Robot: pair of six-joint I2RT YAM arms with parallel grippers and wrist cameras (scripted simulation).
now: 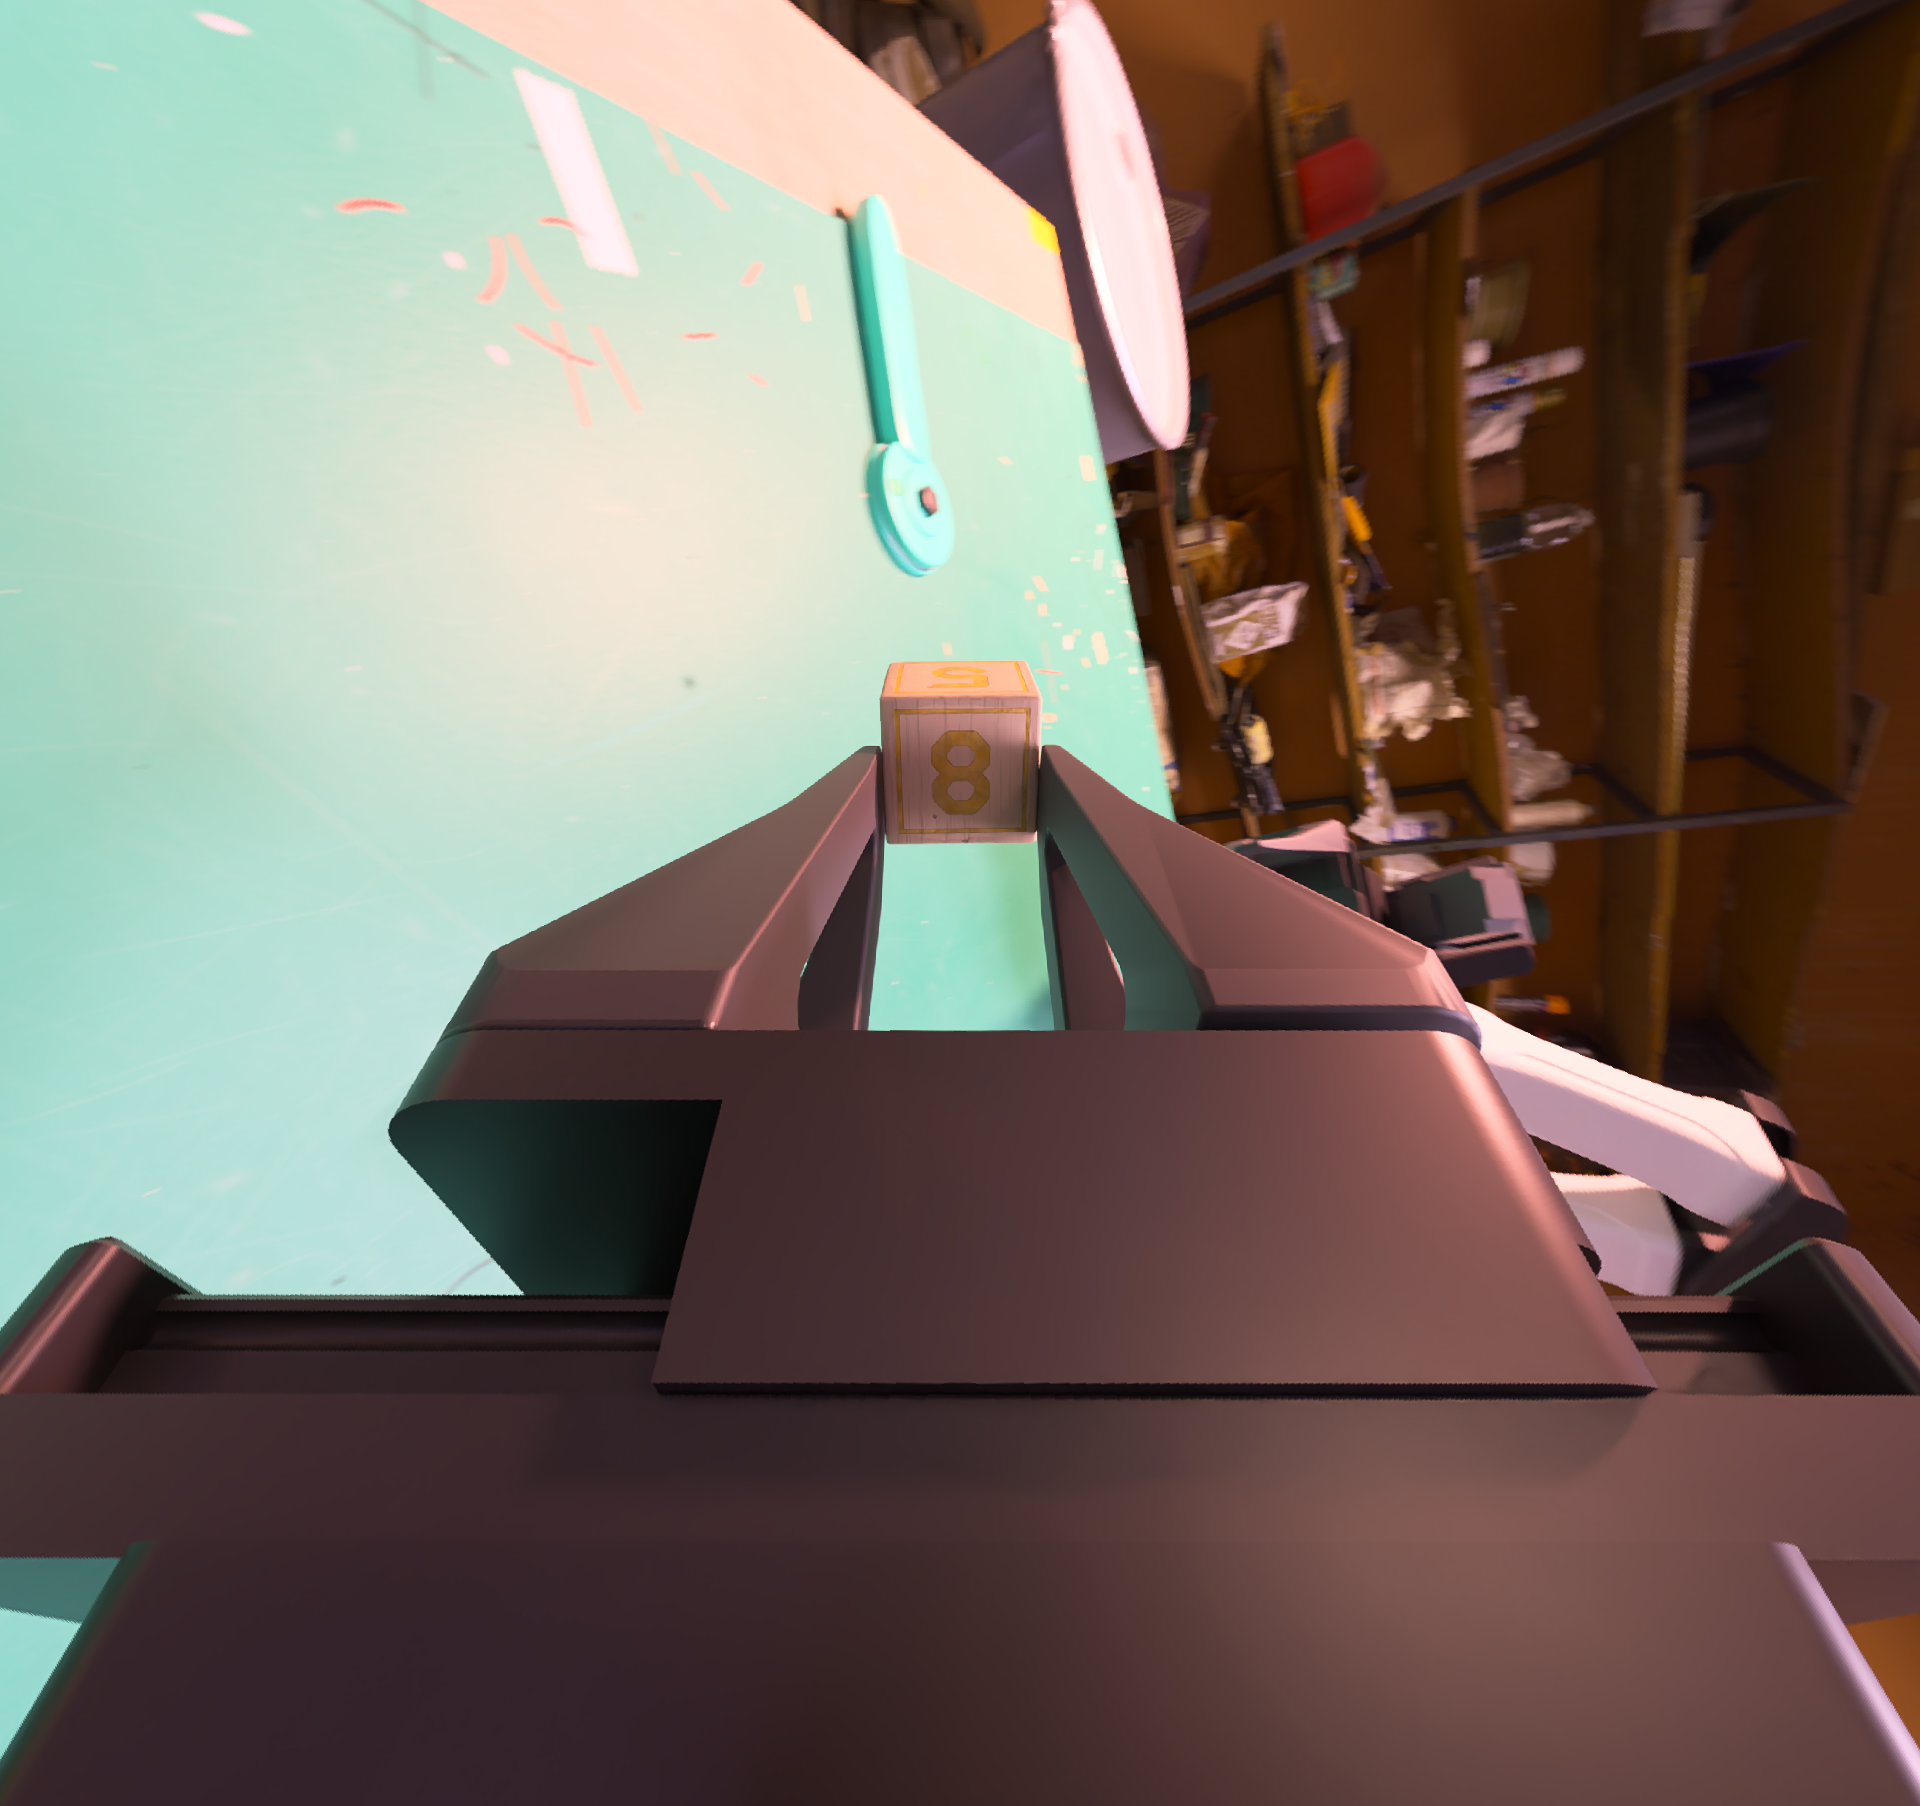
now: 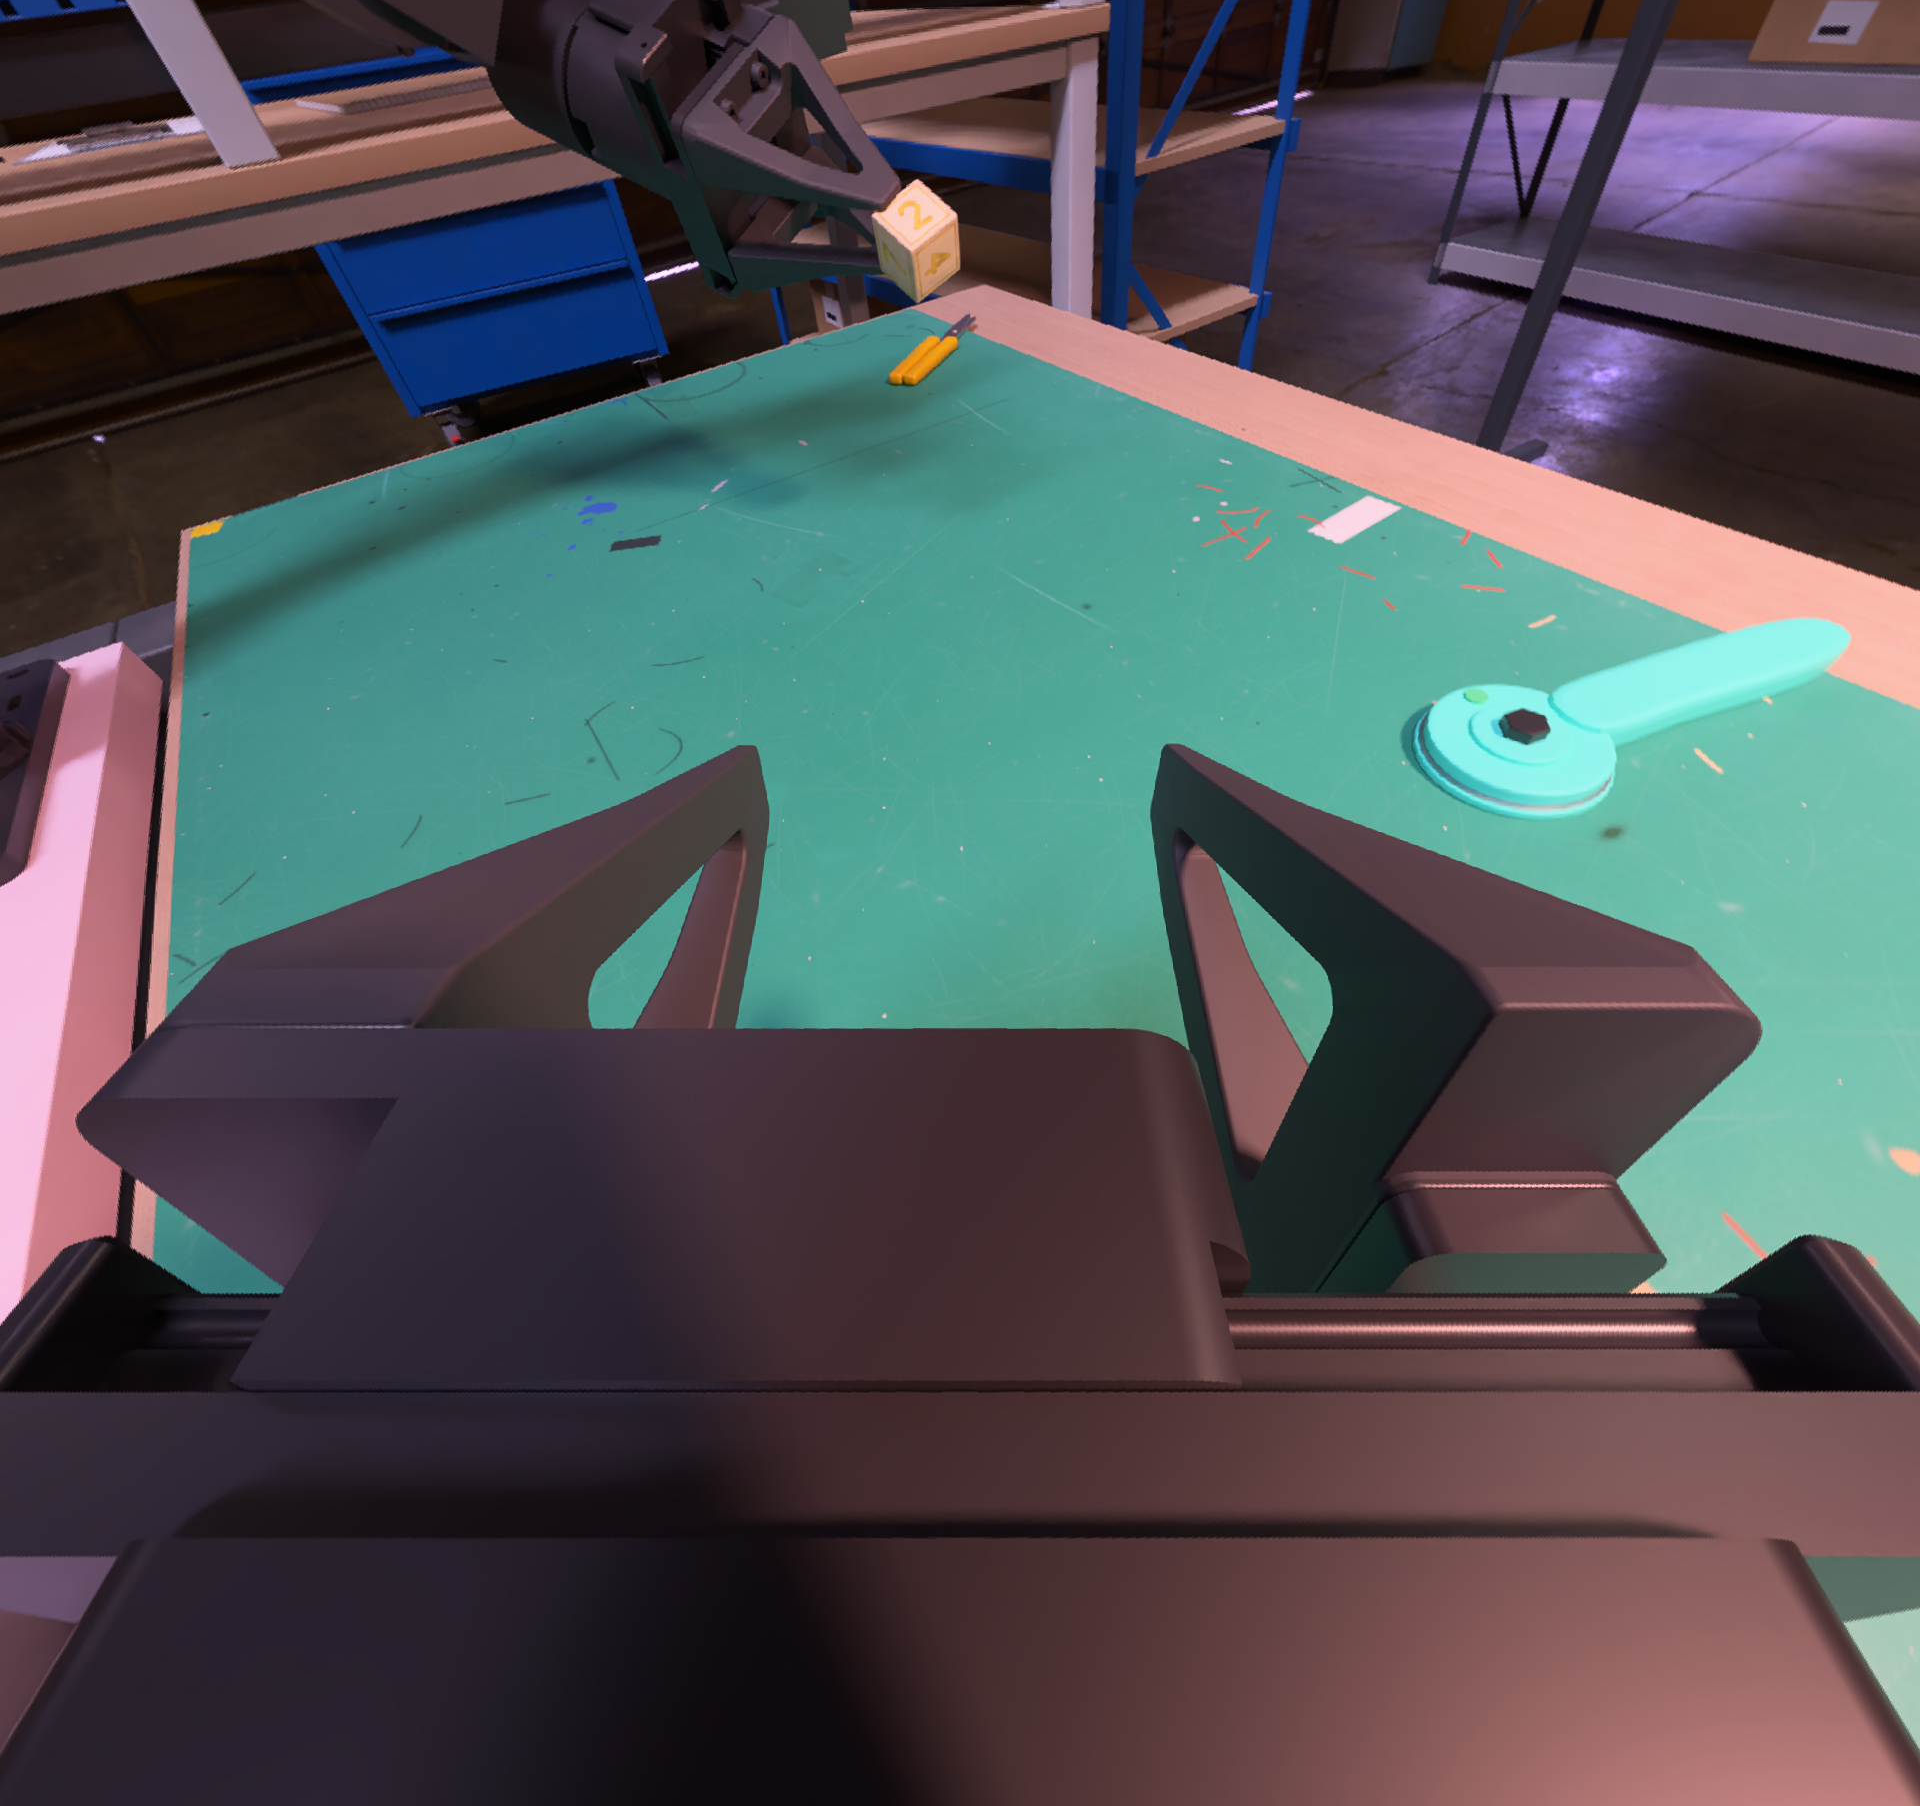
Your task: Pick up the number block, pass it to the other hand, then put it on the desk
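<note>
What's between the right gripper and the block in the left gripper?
Green mat with a yellow-handled tool on it, and open air, per the right wrist view. The right gripper is open; the block is held aloft in the left gripper.

dark matte end effector [image 2: 956,769], triangular cut-out fingers [image 2: 717,883]

left wrist view: we look along the left gripper [image 1: 958,754] from just behind its fingers, the frame rolled so the green mat [image 1: 312,613] stands at the left and shelving at the right.
right wrist view: we sit just behind the right gripper [image 2: 961,754], high above the green mat [image 2: 935,665], tilted down and facing the far desk corner.
nearness: in both, the gripper body fills the lower half.
shared: we see the mat, the turquoise rotary cutter [image 1: 899,406] [image 2: 1621,712], the white strip [image 1: 575,172] [image 2: 1354,519] and the number block [image 1: 958,754] [image 2: 916,237] in both.
</note>
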